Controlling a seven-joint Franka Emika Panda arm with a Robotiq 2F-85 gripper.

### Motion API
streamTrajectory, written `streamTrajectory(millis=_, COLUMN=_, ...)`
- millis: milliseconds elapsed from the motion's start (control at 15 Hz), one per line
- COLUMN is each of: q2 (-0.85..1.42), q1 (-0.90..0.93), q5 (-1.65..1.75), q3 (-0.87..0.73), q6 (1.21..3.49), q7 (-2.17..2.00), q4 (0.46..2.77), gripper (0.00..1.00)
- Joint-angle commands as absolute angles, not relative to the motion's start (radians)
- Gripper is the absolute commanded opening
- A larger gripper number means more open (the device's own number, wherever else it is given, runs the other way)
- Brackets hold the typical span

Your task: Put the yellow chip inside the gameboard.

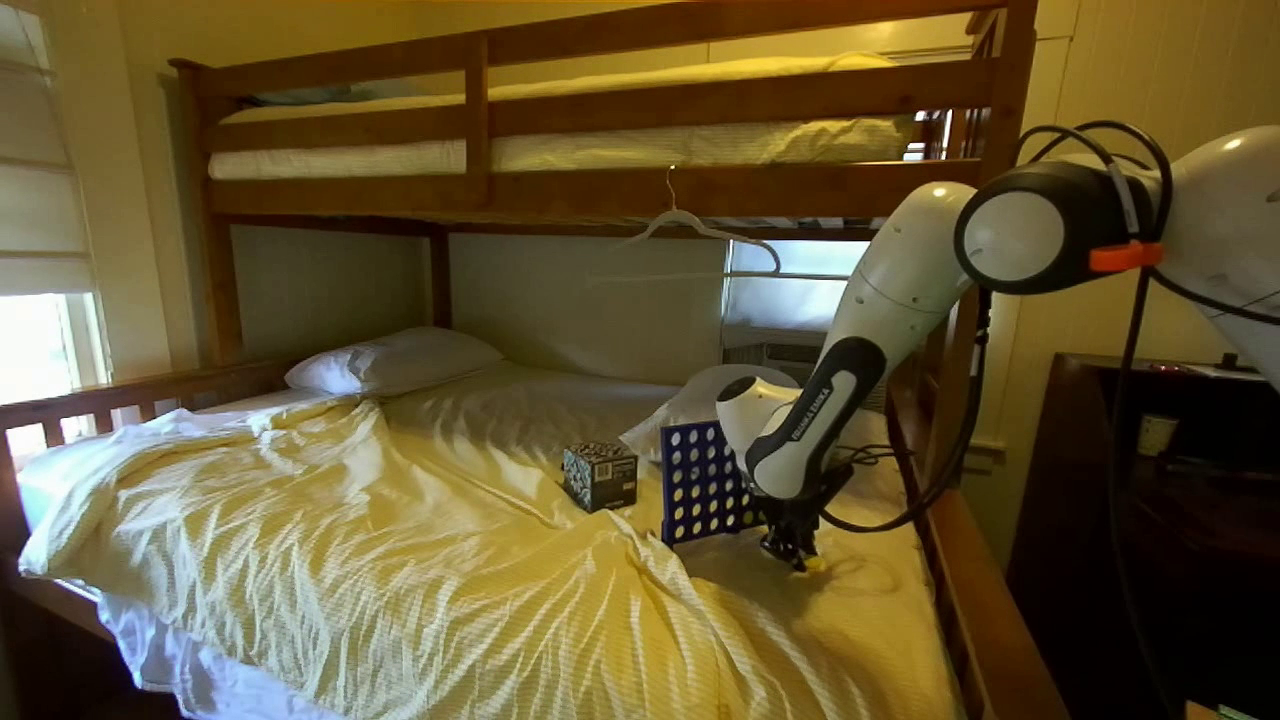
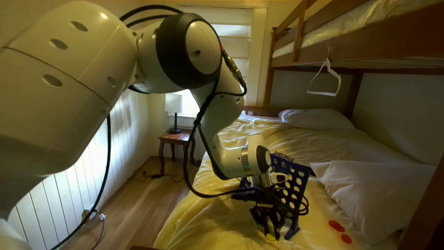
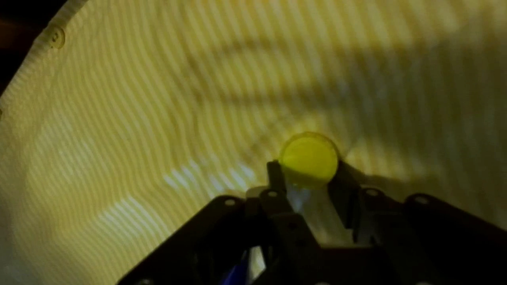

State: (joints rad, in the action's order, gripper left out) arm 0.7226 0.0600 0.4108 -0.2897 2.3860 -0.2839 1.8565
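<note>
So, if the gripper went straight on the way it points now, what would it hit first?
Probably the yellow striped bedding. The gripper points down at it, with the yellow chip between its fingertips; how close they are to the bedding is unclear.

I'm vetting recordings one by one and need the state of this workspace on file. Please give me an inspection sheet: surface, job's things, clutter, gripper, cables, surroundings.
Surface: yellow bedspread, rumpled in folds.
Job's things: yellow chip at the tip of the gripper, not in the gameboard, which stands upright on the bedspread.
Clutter: box apart from the gameboard; red chips beside a pillow.
Gripper: a fingertip on each side of the yellow chip; whether it grips cannot be told.
Cables: black cable looping beside the arm.
Surroundings: upper bunk with a hanger; lamp on a nightstand.
</note>
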Motion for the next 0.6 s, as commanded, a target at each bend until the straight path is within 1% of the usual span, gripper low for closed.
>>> streamTrajectory(millis=0, q2=0.703, q1=0.060, q5=0.400, q3=-0.278, q6=2.346, q7=-0.290, q4=1.872, gripper=0.31)
streamTrajectory(millis=133, q2=0.701, q1=0.057, q5=0.392, q3=-0.274, q6=2.330, q7=-0.292, q4=1.871, gripper=0.28)
streamTrajectory(millis=200, q2=0.700, q1=0.056, q5=0.391, q3=-0.273, q6=2.322, q7=-0.293, q4=1.871, gripper=0.22)
streamTrajectory(millis=267, q2=0.699, q1=0.055, q5=0.389, q3=-0.272, q6=2.313, q7=-0.293, q4=1.871, gripper=0.23)
streamTrajectory(millis=333, q2=0.695, q1=0.052, q5=0.385, q3=-0.268, q6=2.305, q7=-0.289, q4=1.873, gripper=0.47)
streamTrajectory(millis=467, q2=0.688, q1=0.048, q5=0.378, q3=-0.263, q6=2.300, q7=-0.287, q4=1.878, gripper=0.49)
streamTrajectory(millis=533, q2=0.684, q1=0.047, q5=0.378, q3=-0.261, q6=2.299, q7=-0.285, q4=1.882, gripper=0.56)
